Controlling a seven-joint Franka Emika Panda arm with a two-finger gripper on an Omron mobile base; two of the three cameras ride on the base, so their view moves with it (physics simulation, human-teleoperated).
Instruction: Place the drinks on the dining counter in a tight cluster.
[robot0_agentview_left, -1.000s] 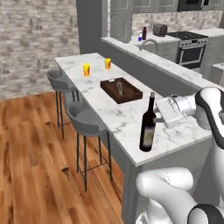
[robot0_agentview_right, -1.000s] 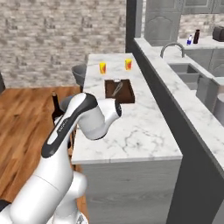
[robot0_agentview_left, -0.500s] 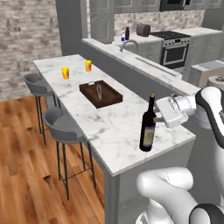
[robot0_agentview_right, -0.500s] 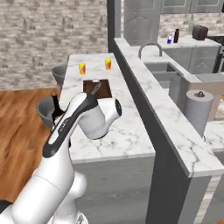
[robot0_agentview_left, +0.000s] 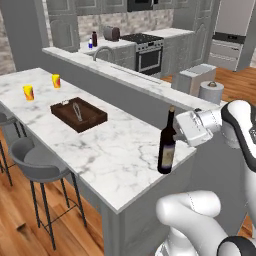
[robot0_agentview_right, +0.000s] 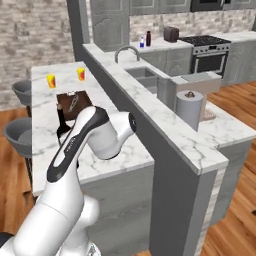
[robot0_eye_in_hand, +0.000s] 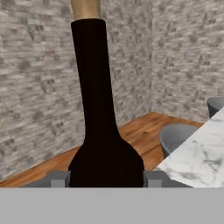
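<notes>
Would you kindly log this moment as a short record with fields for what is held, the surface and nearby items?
held item: wine bottle, upright, clamped by end effector
surface: dining counter, bottle at its near end
nearby: brown tray mid-counter; two orange cups at far end
far worktop: two small bottles

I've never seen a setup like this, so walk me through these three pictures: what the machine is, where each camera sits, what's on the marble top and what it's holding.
The machine is a white robot arm on a base that can drive, in a rendered kitchen. Two pictures come from cameras on the base, behind the arm to its left and right. The third looks along the gripper itself.

The gripper is shut on the wine bottle, held upright at the near end of the dining counter; whether its base touches the marble is unclear. Up close, the fingertips flank the bottle's wide body.

Further along the counter lie a dark tray and two orange-yellow cups.
</notes>
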